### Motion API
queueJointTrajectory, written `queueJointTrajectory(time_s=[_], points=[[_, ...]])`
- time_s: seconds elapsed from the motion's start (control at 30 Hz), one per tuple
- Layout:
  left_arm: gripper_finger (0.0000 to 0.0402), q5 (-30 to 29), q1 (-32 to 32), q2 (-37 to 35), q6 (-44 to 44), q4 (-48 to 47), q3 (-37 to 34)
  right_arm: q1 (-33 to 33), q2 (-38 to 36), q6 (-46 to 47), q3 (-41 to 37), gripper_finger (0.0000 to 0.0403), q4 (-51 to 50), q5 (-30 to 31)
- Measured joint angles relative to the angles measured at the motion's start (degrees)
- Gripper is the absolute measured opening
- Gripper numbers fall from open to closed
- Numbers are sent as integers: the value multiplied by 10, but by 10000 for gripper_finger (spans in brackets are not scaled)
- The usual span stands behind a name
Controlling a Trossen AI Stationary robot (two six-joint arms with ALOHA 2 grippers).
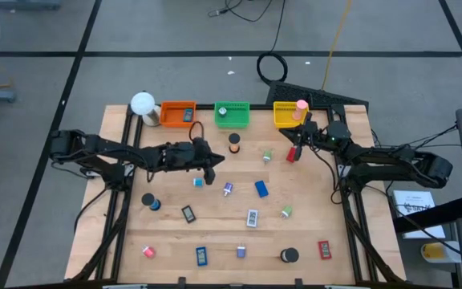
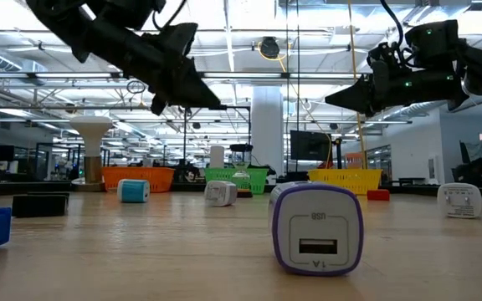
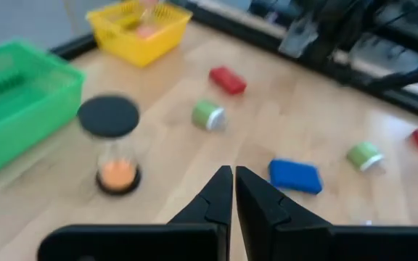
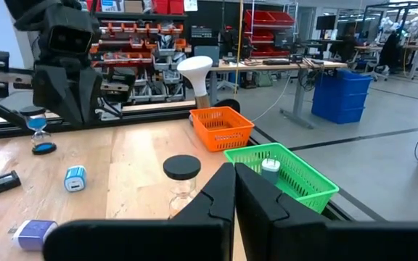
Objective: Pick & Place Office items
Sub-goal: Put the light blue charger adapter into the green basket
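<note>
Left gripper (image 1: 212,171): raised above the wooden table (image 1: 311,233), over its left-centre part; fingers (image 3: 212,203) clenched together, nothing between them.
Right gripper (image 1: 289,136): raised near the table's far right, just in front of the yellow plastic basket (image 1: 285,115); fingers (image 4: 220,196) clenched together, empty.
Office items, general: small pieces scattered singly across the table, well apart from one another.
Hourglass with black caps and orange sand (image 1: 234,143): upright in front of the green plastic basket (image 1: 232,114); a second hourglass with blue sand (image 1: 149,201) stands at the left.
Blue flat rectangular block (image 1: 261,189): lies flat near the table's centre; rounded corners show in the left wrist view (image 3: 295,176).
Red block (image 1: 292,154): just below the right gripper in the high view; brick-like and glossy.
Green-and-white stubby cylinders (image 1: 268,155): one near the red block, another (image 1: 286,212) farther toward the front.
White cube charger with purple band (image 2: 316,227): stands close to the low camera, USB port facing it.
Front row: pink bit (image 1: 147,251), blue flat rectangle (image 1: 201,256), black-capped hourglass, red flat rectangle (image 1: 324,250).
Orange plastic basket (image 1: 177,112): at the far edge, holding a small dark item.
White funnel-shaped lamp (image 1: 143,103): beside the orange plastic basket, at the far left corner.
</note>
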Motion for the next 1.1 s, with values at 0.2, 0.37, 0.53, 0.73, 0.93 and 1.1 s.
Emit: queueJointTrajectory(time_s=[0.2, 0.37, 0.53, 0.73, 0.93, 1.1], points=[[42, -12, -15, 0, -31, -130, 46, 0, 0, 0, 0, 0, 0, 1], [94, -9, -28, 0, -68, -204, 57, 0, 0, 0, 0, 0, 0, 1], [154, -9, -36, 0, -91, -243, 57, 0, 0, 0, 0, 0, 0, 1], [223, 28, -45, 0, -93, -293, 57, 0, 0, 1, 0, 0, 0, 1], [273, 26, -53, 0, -81, -339, 57, 0, 0, 2, 0, 0, 1, 2], [284, 16, -64, 0, -61, -344, 40, 0, 0, 2, 0, 0, 2, 2]])
